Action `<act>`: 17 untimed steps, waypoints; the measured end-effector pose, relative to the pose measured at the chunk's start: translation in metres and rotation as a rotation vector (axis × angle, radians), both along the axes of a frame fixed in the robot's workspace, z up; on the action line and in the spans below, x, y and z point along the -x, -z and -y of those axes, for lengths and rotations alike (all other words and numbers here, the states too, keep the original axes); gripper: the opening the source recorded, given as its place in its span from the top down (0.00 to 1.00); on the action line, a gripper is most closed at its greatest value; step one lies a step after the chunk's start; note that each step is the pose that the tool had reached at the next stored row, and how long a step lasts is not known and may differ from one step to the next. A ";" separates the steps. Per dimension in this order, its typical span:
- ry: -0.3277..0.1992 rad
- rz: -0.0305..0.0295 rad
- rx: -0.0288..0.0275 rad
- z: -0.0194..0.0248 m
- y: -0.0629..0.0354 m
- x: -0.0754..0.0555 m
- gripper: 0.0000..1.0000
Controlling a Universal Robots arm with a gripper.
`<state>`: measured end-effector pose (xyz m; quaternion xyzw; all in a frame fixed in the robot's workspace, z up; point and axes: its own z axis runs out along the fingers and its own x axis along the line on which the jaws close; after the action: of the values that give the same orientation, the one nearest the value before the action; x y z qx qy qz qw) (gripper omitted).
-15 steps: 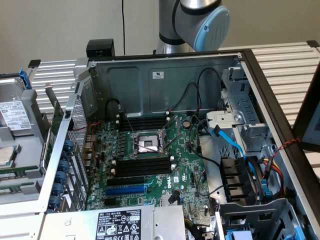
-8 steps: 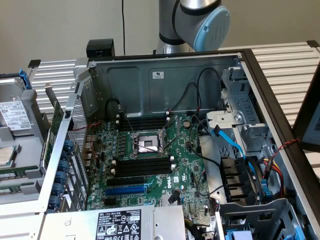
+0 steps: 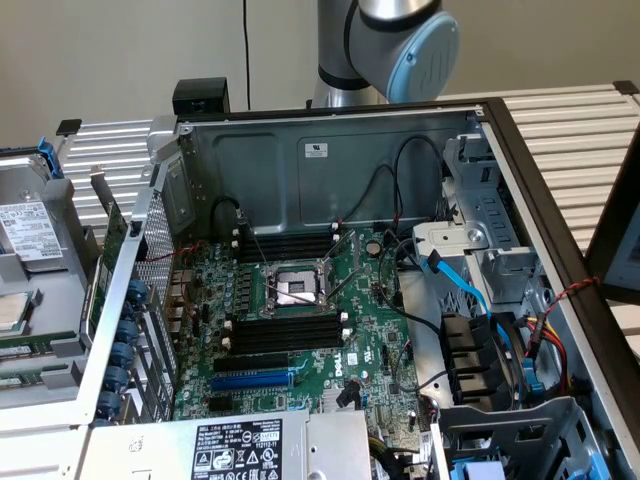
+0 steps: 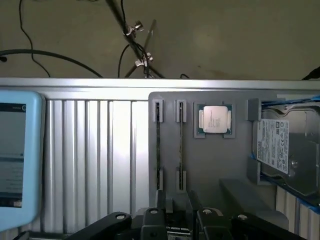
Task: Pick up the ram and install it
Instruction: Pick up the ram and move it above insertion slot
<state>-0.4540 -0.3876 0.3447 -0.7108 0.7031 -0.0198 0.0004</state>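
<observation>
Soft, even room light falls from above in the exterior view, leaving the grey computer case (image 3: 330, 165) flat and mid-toned while the motherboard (image 3: 300, 310) sits in dimmer shade below its walls. The ribbed table (image 3: 570, 130) is brightest at the exterior view's lower left, and the robot arm (image 3: 400, 40) carries a gentle sheen. In the wrist view the table's slats throw strong glare, washed almost white, beside a dull, evenly lit grey tray (image 4: 210, 165). The processor (image 4: 215, 119) reflects palely, a screen (image 4: 12, 155) glows light blue, and the black jaws are near-silhouettes.

Green motherboard (image 3: 372, 330); blue slot (image 3: 250, 381)
</observation>
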 end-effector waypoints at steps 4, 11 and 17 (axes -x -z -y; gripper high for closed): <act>-0.028 -0.0002 0.0000 0.0000 0.0071 0.004 0.64; -0.061 0.0000 0.0000 0.0004 0.0200 0.007 0.64; -0.070 -0.0001 0.0000 0.0019 0.0308 0.007 0.64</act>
<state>-0.4609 -0.3895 0.3139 -0.7348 0.6779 -0.0198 0.0010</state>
